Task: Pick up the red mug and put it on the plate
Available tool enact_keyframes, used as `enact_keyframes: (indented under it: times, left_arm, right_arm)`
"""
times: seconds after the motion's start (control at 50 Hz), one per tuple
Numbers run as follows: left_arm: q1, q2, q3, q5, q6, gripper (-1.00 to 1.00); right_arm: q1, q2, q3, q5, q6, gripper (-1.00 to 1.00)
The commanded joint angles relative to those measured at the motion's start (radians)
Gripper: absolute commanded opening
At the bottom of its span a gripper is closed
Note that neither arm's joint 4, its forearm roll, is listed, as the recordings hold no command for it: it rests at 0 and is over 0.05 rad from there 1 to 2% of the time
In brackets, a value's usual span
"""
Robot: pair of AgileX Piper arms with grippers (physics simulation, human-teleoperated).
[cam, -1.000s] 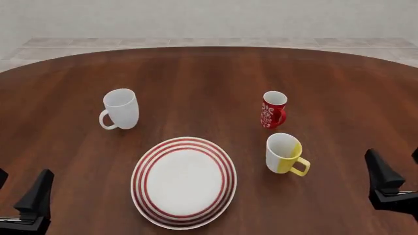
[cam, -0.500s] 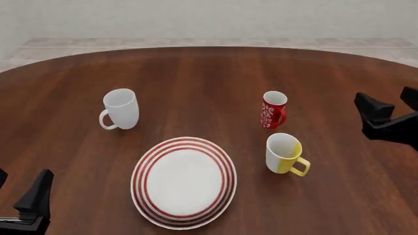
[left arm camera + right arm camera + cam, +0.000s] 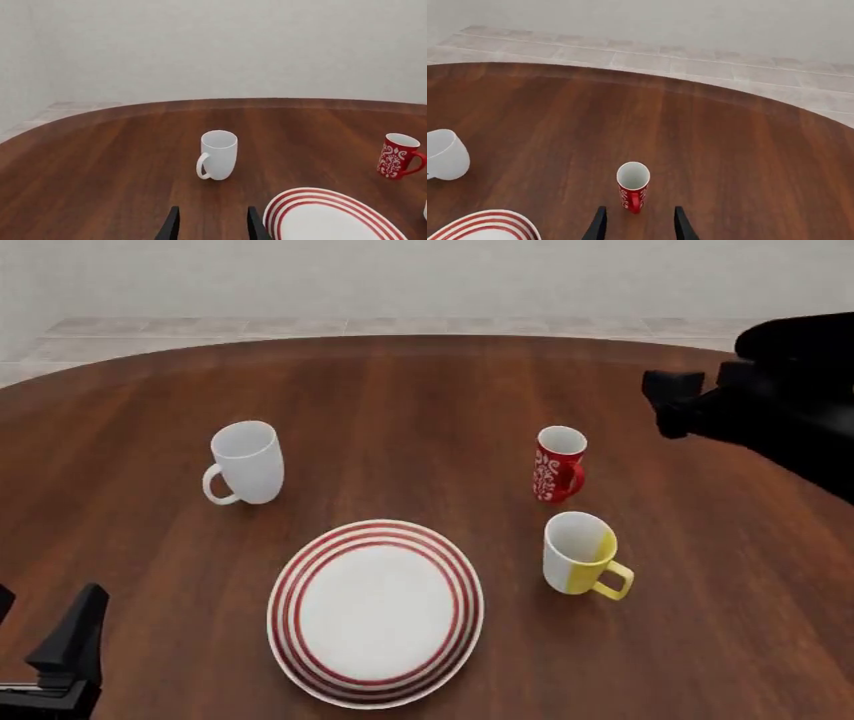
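The red mug [image 3: 559, 465] with its white pattern stands upright on the table, right of centre, handle turned to the right. The plate [image 3: 376, 610], white with red rings, lies nearer the front, left of the mug. My right gripper [image 3: 663, 403] hangs open in the air, to the right of and above the mug, holding nothing. In the right wrist view the red mug [image 3: 632, 187] sits just ahead of the open right gripper [image 3: 638, 225]. My left gripper [image 3: 47, 615] rests open at the front left corner. The left wrist view shows the red mug [image 3: 398, 156] and the plate [image 3: 333, 217].
A plain white mug [image 3: 248, 462] stands left of centre, behind the plate. A yellow-and-white mug [image 3: 579, 552] stands close in front of the red mug, to the plate's right. The round wooden table's far edge [image 3: 427, 337] meets a tiled floor.
My right arm has risen from the front right and swung forward and left, now hanging beside and above the red mug. The left arm and all objects have stayed put.
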State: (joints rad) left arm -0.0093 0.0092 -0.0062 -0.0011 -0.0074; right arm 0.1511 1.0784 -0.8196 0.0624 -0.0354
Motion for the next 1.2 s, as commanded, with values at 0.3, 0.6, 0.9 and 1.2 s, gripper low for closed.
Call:
enact_keyframes:
  times: [0.3,0.6,0.9,1.2]
  left_arm:
    - [0.008,0.001,-0.006,0.001,-0.009,1.00]
    - [0.004,-0.002,-0.009,0.004,-0.008,1.00]
    - [0.004,-0.001,-0.005,-0.001,-0.009,1.00]
    - [0.008,0.002,-0.010,0.000,-0.018,1.00]
  right_arm:
    - [-0.005,0.269,-0.160,-0.004,0.031,1.00]
    - [-0.003,0.374,-0.210,0.001,0.032,1.00]
    - [-0.012,0.460,-0.244,0.000,0.023,1.00]
    - [-0.001,0.512,-0.250,-0.009,0.028,1.00]
